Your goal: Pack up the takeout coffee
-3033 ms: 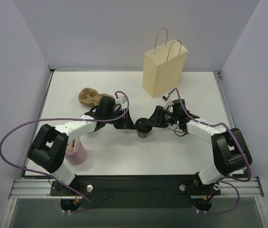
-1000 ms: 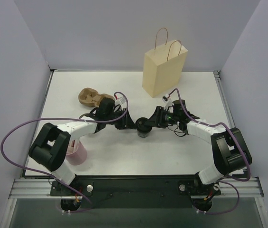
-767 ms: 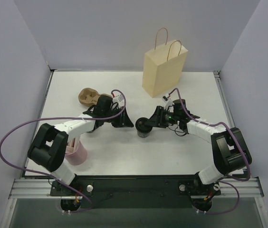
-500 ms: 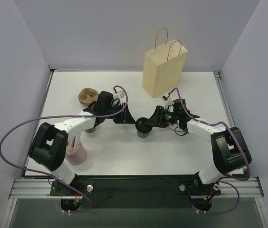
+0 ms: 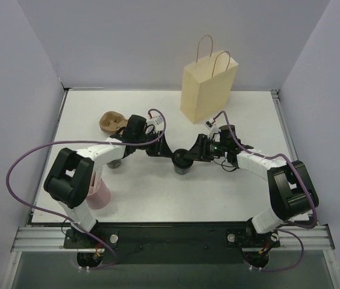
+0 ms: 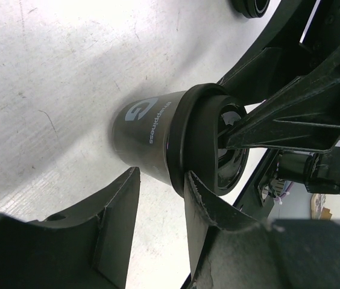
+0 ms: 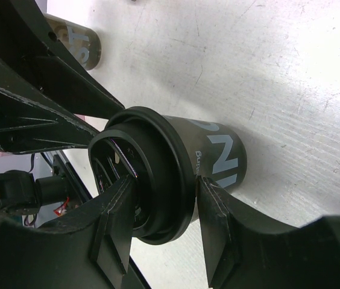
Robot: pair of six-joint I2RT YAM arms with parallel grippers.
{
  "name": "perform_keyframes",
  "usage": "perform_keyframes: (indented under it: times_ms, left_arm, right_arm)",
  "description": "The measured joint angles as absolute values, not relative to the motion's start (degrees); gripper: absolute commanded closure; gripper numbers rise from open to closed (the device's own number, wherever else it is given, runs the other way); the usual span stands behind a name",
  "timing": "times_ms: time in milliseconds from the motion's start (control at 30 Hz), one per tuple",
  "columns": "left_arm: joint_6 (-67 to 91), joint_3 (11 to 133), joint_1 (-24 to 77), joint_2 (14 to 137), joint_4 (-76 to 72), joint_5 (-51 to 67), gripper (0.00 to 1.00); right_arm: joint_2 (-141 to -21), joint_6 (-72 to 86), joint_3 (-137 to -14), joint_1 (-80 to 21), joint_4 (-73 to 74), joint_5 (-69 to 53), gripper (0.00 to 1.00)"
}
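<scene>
Right claw [image 7: 163, 218] tight on one takeout coffee [image 6: 143, 132] of several, left claw [image 6: 161, 185] closing on its lid; one paper bag [image 5: 209, 90].

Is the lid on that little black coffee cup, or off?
On. The dark lid caps the coffee cup in both wrist views, and the right gripper grips it from both sides.

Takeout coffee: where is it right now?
In the top view one takeout coffee stands mid-table, in front of the paper bag, held by the right hand, the left hand closing on its lid.
</scene>
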State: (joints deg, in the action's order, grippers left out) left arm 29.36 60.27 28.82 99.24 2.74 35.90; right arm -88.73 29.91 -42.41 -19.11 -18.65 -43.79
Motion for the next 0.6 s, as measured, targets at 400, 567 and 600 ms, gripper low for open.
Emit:
perform_keyframes:
  times_ms: [400, 567, 600]
  left_arm:
    - [32.8, 59.2, 29.0, 99.6, 1.7, 32.9, 0.61]
    - [36.8, 55.8, 29.4, 99.1, -3.1, 31.5, 0.62]
    - [37.5, 55.1, 29.6, 99.0, -4.1, 30.9, 0.61]
  right_arm:
    - [-89.1, 30.7, -41.8, -19.1, -20.3, -43.8, 0.7]
    - [-89.1, 32.2, -40.5, -19.0, -23.0, -43.8, 0.71]
    - [-89.1, 32.4, -40.3, -18.9, -23.3, -43.8, 0.71]
